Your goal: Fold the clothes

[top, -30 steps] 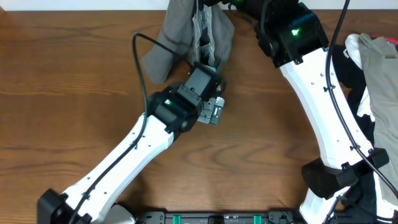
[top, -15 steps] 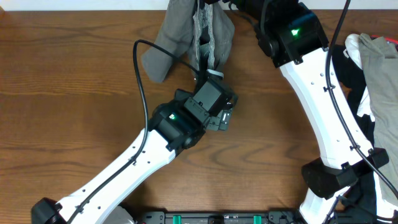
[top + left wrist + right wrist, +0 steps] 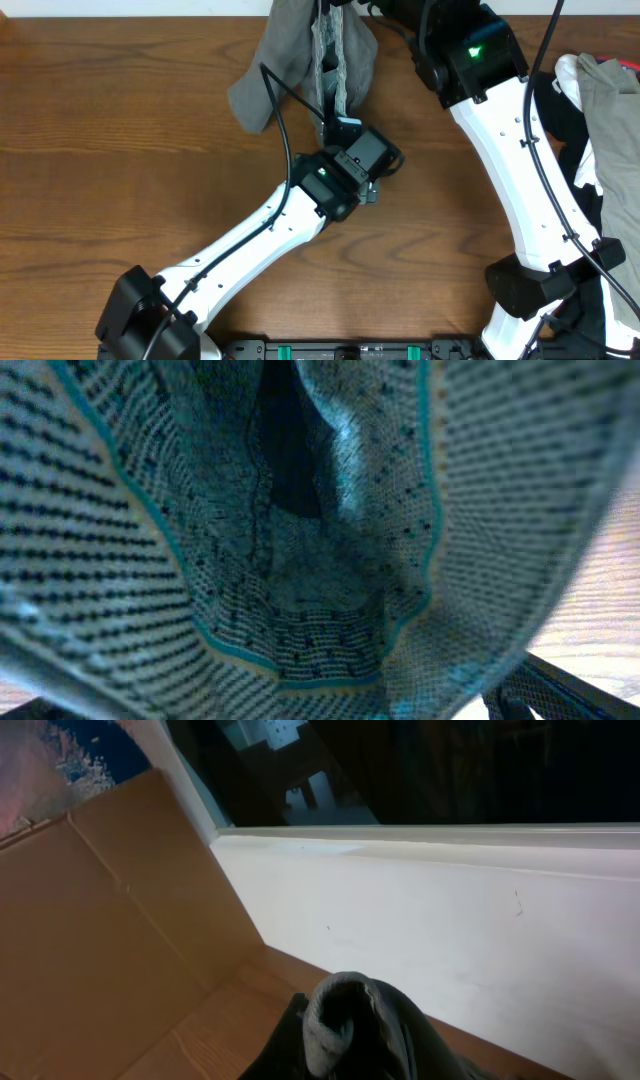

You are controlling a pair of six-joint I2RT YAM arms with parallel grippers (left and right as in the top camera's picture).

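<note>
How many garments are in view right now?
4: shorts at top centre; beige garment, white garment and black garment piled at the right edge. The pile may hide more.

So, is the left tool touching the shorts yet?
Cannot tell. Overhead, the left tool sits at the edge of the shorts, but its own wrist hides the tips; the left wrist view shows only close-up lining.

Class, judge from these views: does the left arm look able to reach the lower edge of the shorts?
Probably yes. The left gripper sits right at the shorts' lower edge, their speckled lining fills its wrist view, and nothing lies between.
</note>
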